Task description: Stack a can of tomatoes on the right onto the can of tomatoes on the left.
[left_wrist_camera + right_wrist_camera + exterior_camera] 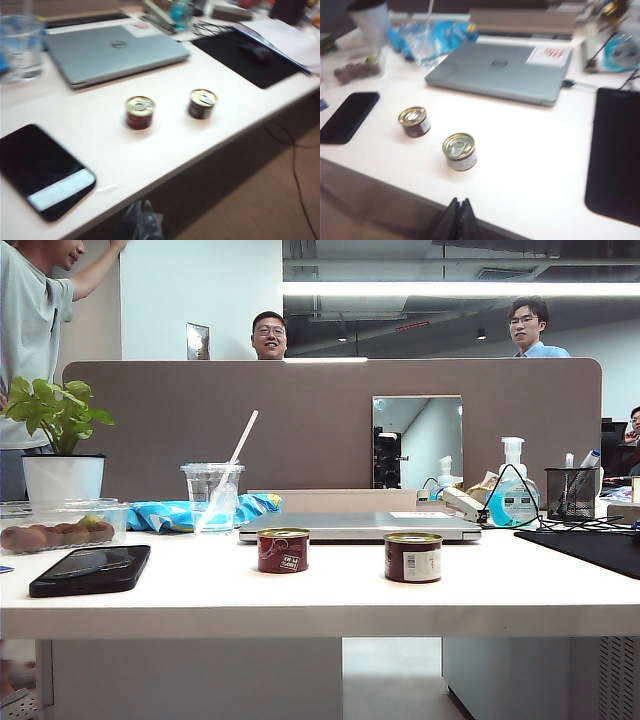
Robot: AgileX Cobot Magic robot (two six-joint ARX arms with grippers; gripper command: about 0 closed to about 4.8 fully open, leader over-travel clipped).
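Two small tomato cans stand apart on the white table (200,590), in front of a closed laptop. The left can (283,550) (139,112) (414,121) has a dark red label. The right can (413,557) (202,103) (459,151) has a white label patch. My left gripper (142,203) hangs off the table's front edge, fingers together and empty, well short of the cans. My right gripper (460,199) is shut and empty high up, short of the table's front edge and far from the right can. Neither gripper shows in the exterior view.
A grey laptop (360,525) lies behind the cans. A black phone (90,570) lies at the front left, with a fruit box (55,530), potted plant (60,440), plastic cup with straw (212,495) and blue bag (170,513) behind. A black mat (600,545) lies right.
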